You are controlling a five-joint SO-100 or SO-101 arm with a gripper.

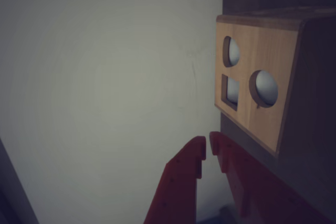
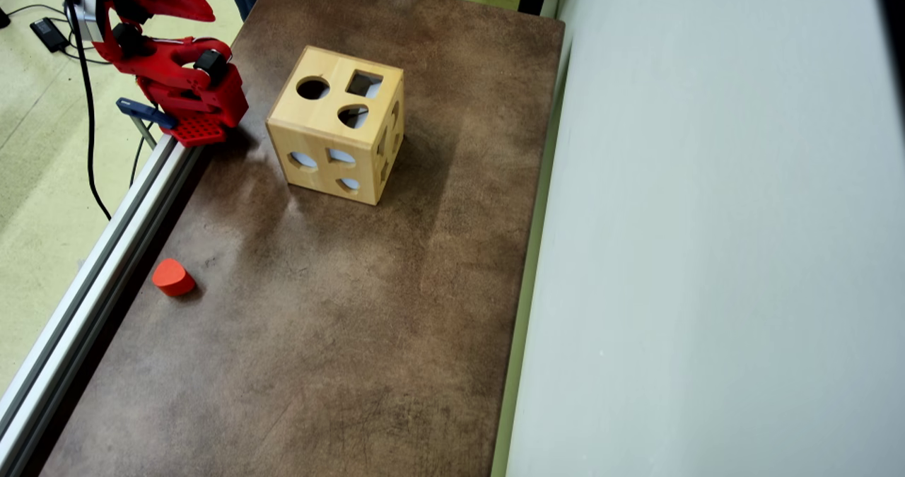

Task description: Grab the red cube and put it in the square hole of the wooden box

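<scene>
Wrist view: my red two-finger gripper (image 1: 207,145) has its tips nearly together and holds nothing. It points past the pale wooden box (image 1: 262,114), whose pale-looking square hole (image 1: 231,89) shows on the face up and right of my tips. No red cube here.

Overhead view: only an orange-red rounded block (image 2: 172,277) lies well apart from the box, near the table's left edge; no sharp-edged cube shows. The square cutout faces upward.
</scene>
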